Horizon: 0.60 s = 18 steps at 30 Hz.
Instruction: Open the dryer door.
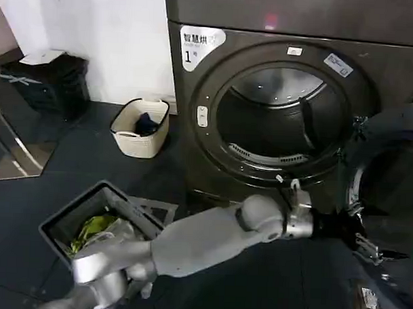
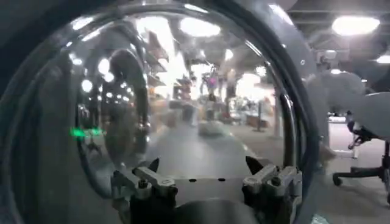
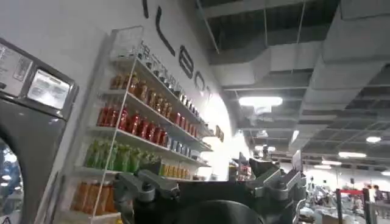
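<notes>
Dryer (image 1: 195, 100): dark grey front-loader, drum mouth exposed. Dryer door (image 1: 389, 168): swung open to the robot's right, its domed glass (image 2: 183, 103) facing the left hand (image 2: 206, 178). Left hand (image 1: 366, 241): fingers apart, just beside the door's lower rim. Right hand (image 3: 213, 182): raised, fingers apart, gripping nothing. Cream laundry basket (image 1: 141, 127): on floor beside dryer.

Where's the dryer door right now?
In the head view the dryer door is swung open at the right edge, beside the dryer, with the left gripper at its lower rim.
</notes>
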Each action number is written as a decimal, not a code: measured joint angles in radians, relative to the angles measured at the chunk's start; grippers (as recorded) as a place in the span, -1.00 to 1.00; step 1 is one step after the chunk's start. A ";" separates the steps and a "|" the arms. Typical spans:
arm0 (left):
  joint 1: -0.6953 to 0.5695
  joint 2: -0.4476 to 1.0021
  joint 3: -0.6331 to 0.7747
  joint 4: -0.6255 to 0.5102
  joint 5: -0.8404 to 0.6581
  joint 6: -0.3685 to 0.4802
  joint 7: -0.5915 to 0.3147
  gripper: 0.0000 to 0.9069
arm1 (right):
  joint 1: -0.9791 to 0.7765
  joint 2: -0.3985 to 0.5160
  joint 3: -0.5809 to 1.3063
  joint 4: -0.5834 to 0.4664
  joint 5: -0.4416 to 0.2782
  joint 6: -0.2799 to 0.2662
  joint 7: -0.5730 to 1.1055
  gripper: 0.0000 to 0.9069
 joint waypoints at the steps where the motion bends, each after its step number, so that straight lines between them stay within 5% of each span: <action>1: -0.002 -0.008 -0.002 0.007 0.003 -0.002 0.000 1.00 | -0.002 -0.001 0.001 -0.001 0.000 0.000 -0.003 1.00; 18: -0.029 -0.062 0.010 0.158 0.060 -0.105 -0.075 1.00 | -0.002 -0.007 -0.009 -0.014 -0.001 0.006 -0.027 1.00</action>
